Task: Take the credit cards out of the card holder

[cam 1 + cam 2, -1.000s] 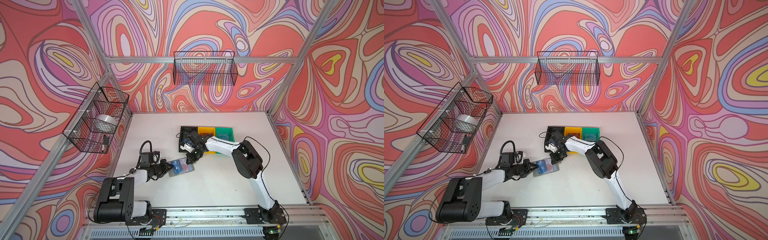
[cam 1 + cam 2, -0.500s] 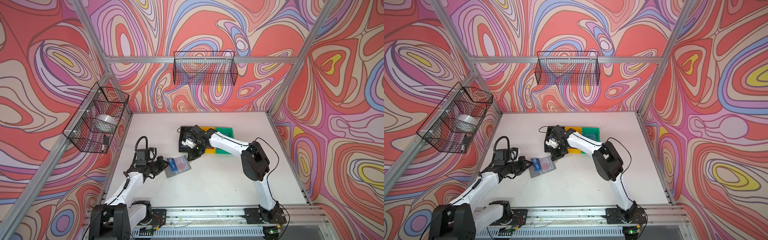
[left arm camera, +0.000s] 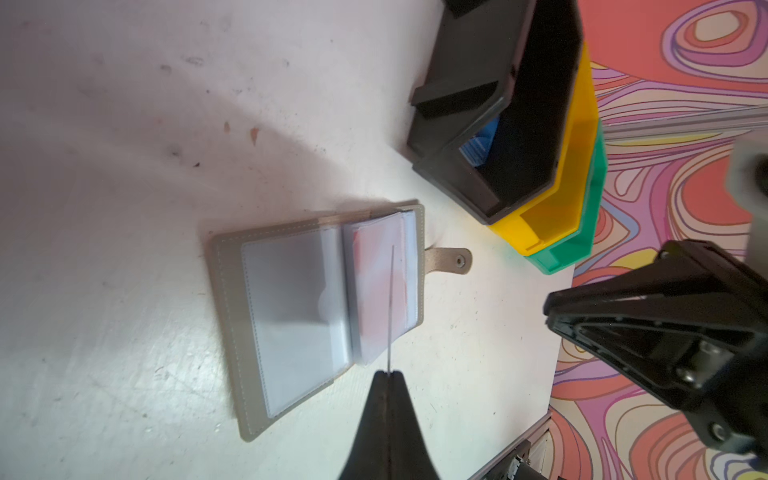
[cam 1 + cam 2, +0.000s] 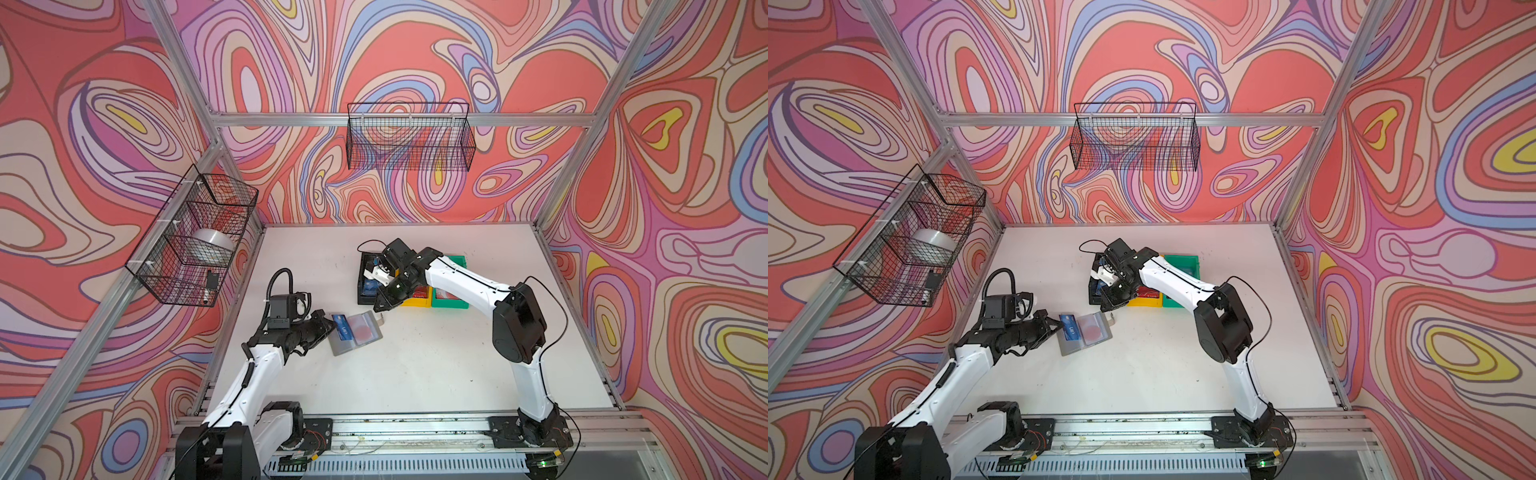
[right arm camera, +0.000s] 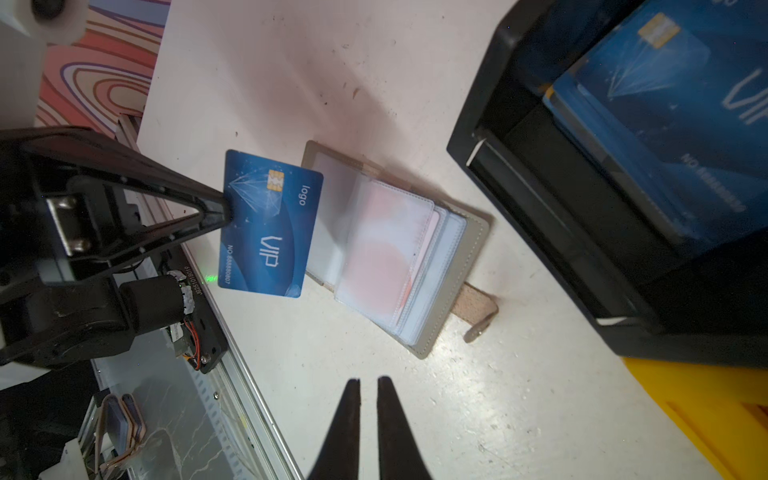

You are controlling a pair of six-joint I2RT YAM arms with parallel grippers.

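**Card holder** (image 3: 299,307): lies open and flat on table (image 4: 415,374), snap tab (image 3: 451,259) toward the bins. Pale card (image 5: 386,257) w/ red disc sits in the sleeve stack on tab side. The other page looks empty.

**Blue card** (image 5: 270,224): out of holder, pinched by one long edge in L gripper (image 5: 224,208), which is clamped on it. Held over holder's page away from tab. Height above table: can't tell.

**R gripper** (image 5: 365,380): jaws parted a crack, nothing in them. Hangs by black bin's front, near the tab.

**Bins**: black bin (image 3: 498,104) w/ blue cards (image 5: 665,104) inside. Yellow bin (image 4: 415,302) w/ red card (image 4: 420,292). Green bin (image 3: 582,245), contents unclear.

**Risks (est.)**:
- Grip is on the rim only, so blue card may pivot or slip on a fast swing.
- Holder is pinned by nothing, so tugging pale card could drag the whole thing.
- Loose sleeves may flop over and hide pale card.
- L arm's route to the bins passes R gripper, so a clash is poss.

**Surface**: white, matte, scuffed w/ small marks. Prob. slick enough for holder to slide.

**Room**: swirl-print walls, alu frame, wire baskets (image 4: 409,137) hung on walls.
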